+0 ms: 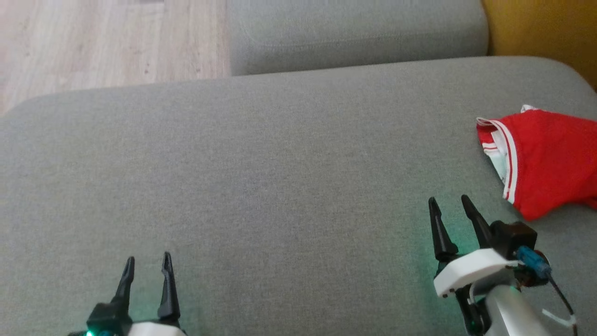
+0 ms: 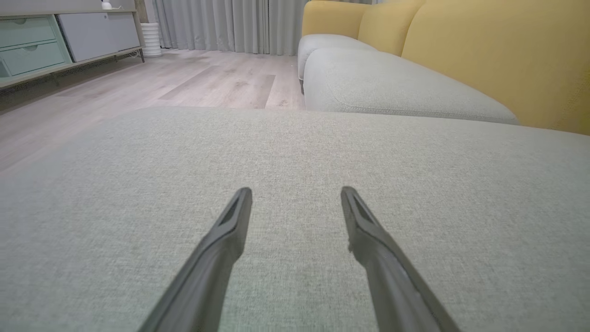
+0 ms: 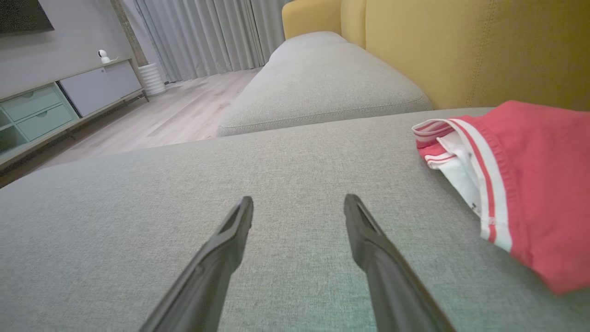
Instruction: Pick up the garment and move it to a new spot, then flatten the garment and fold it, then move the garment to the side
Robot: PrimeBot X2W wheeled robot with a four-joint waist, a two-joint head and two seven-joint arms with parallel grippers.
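Head view: red garment (image 1: 545,158) lies crumpled on the sofa cushion (image 1: 280,163), to my far right, near my right gripper (image 1: 449,199). I judge it light, limp and not fragile; the white-striped hem looks like the best hold. Left gripper (image 1: 148,256) is well apart from it.
Left wrist view: fingers spread wide, empty, over bare cushion.
Right wrist view: fingers likewise wide and empty; garment near, untouched.

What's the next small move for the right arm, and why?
Probably ease the right gripper forward and to its right, toward the striped hem of the red garment. Its fingers stand open and empty over the bare grey cushion. The garment lies bunched just beyond them near the cushion's right edge. The left gripper, also open, sits much farther off.
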